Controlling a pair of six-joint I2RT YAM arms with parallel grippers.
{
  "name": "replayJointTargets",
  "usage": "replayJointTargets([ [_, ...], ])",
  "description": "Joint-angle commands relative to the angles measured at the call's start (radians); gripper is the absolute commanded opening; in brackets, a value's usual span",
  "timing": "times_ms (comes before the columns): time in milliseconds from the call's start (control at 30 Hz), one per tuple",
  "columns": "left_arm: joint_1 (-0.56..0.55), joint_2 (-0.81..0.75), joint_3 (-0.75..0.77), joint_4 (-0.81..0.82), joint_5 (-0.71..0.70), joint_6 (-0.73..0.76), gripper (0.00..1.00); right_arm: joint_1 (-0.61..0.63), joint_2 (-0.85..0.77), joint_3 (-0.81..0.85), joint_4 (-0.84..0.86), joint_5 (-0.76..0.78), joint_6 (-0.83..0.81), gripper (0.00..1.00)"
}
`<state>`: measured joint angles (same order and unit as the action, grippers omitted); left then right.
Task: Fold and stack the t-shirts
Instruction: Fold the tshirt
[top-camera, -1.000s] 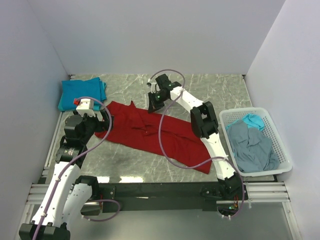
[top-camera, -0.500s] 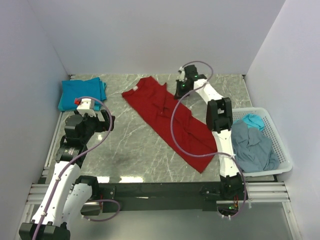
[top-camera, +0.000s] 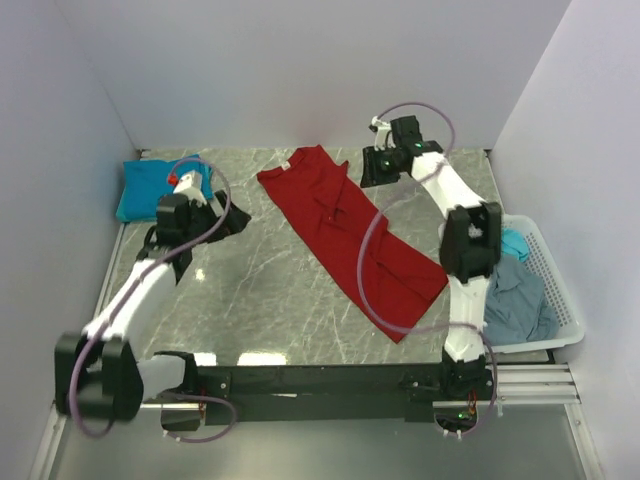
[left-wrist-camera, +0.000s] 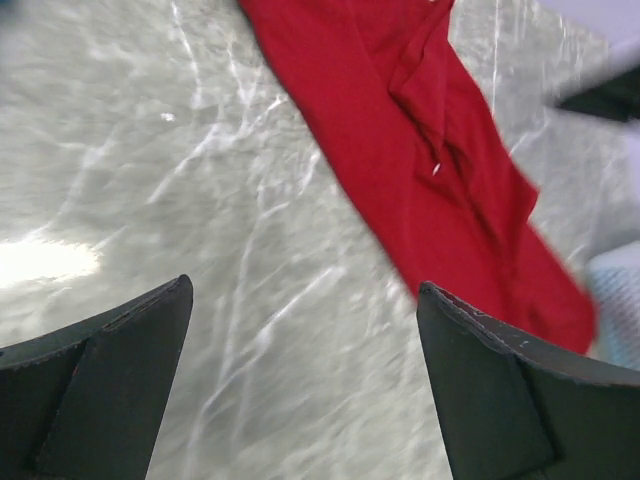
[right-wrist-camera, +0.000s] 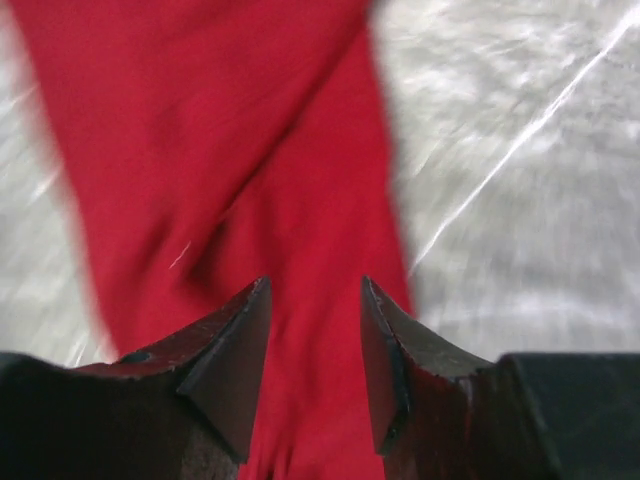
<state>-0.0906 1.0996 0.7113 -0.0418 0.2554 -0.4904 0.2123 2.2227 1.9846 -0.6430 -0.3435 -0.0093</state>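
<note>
Swung toward the far right, the red t-shirt (top-camera: 350, 235) lies diagonally on the surface (top-camera: 260, 290), with the right end effector (top-camera: 378, 172) parted over its far corner and the left end effector (top-camera: 233, 220) wide open nearby, so smooth the wrinkles before folding.

left arm (top-camera: 140, 290), right arm (top-camera: 468, 310): white links, black joints | cables (top-camera: 362, 262): purple | end effector fingers (left-wrist-camera: 500, 400): black wedges
</note>
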Motion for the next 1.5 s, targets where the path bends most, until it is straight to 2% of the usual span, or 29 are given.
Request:
replayJointTargets([
  [0, 0.005, 0.191, 0.155, 0.106, 0.024, -0.206, 0.99, 0.019, -0.314, -0.207, 0.069, -0.154, -0.173, 0.49],
  [33, 0.005, 0.307, 0.224, 0.091, 0.012, -0.226, 0.97, 0.028, -0.430, -0.261, 0.075, -0.176, -0.202, 0.50],
  [67, 0.005, 0.366, 0.258, 0.085, 0.013, -0.255, 0.90, 0.036, -0.489, -0.315, 0.077, -0.201, -0.268, 0.50],
  [133, 0.005, 0.533, 0.356, 0.079, 0.016, -0.287, 0.83, 0.059, -0.667, -0.493, 0.104, -0.251, -0.310, 0.50],
  [167, 0.005, 0.584, 0.387, 0.085, 0.030, -0.306, 0.74, 0.062, -0.728, -0.557, 0.146, -0.274, -0.348, 0.50],
  [200, 0.003, 0.635, 0.422, 0.085, 0.033, -0.310, 0.73, 0.062, -0.780, -0.680, 0.173, -0.291, -0.356, 0.59],
  [233, 0.003, 0.720, 0.485, 0.086, 0.038, -0.315, 0.71, 0.064, -0.876, -0.741, 0.205, -0.325, -0.356, 0.65],
  [300, 0.000, 0.796, 0.545, 0.082, 0.045, -0.321, 0.69, 0.062, -0.972, -0.872, 0.246, -0.379, -0.392, 0.76],
  [400, -0.006, 0.917, 0.657, 0.062, 0.047, -0.301, 0.65, 0.046, -1.044, -0.961, 0.203, -0.494, -0.507, 0.76],
  [533, -0.017, 1.054, 0.790, 0.045, 0.061, -0.272, 0.66, 0.001, -1.088, -0.998, 0.214, -0.571, -0.550, 0.77],
  [667, -0.024, 1.132, 0.861, 0.016, 0.067, -0.267, 0.65, -0.007, -1.092, -1.006, 0.209, -0.562, -0.569, 0.77],
  [833, -0.038, 1.227, 0.970, -0.059, 0.044, -0.280, 0.56, -0.007, -1.063, -0.983, 0.154, -0.552, -0.597, 0.77],
  [867, -0.044, 1.237, 0.981, -0.067, 0.038, -0.278, 0.51, -0.007, -1.058, -0.978, 0.143, -0.552, -0.601, 0.76],
  [933, -0.050, 1.260, 1.008, -0.090, 0.025, -0.275, 0.47, -0.007, -1.046, -0.966, 0.128, -0.551, -0.606, 0.76],
  [1000, -0.052, 1.269, 1.011, -0.096, 0.024, -0.270, 0.35, -0.008, -1.038, -0.961, 0.120, -0.551, -0.609, 0.75],
  [1033, -0.051, 1.267, 1.008, -0.099, 0.013, -0.266, 0.27, -0.005, -1.035, -0.958, 0.114, -0.552, -0.610, 0.75],
  [1067, -0.046, 1.264, 1.004, -0.102, 0.005, -0.260, 0.11, -0.007, -1.032, -0.957, 0.112, -0.552, -0.612, 0.75],
  [1133, -0.029, 1.246, 1.002, -0.116, -0.024, -0.228, 0.00, -0.007, -1.028, -0.957, 0.102, -0.557, -0.616, 0.74],
  [1300, 0.025, 1.249, 1.106, -0.228, -0.082, -0.145, 0.01, 0.001, -0.993, -0.942, 0.054, -0.584, -0.647, 0.73],
  [1467, 0.066, 1.309, 1.292, -0.342, -0.102, -0.085, 0.01, 0.094, -0.948, -0.931, -0.007, -0.554, -0.692, 0.73],
])
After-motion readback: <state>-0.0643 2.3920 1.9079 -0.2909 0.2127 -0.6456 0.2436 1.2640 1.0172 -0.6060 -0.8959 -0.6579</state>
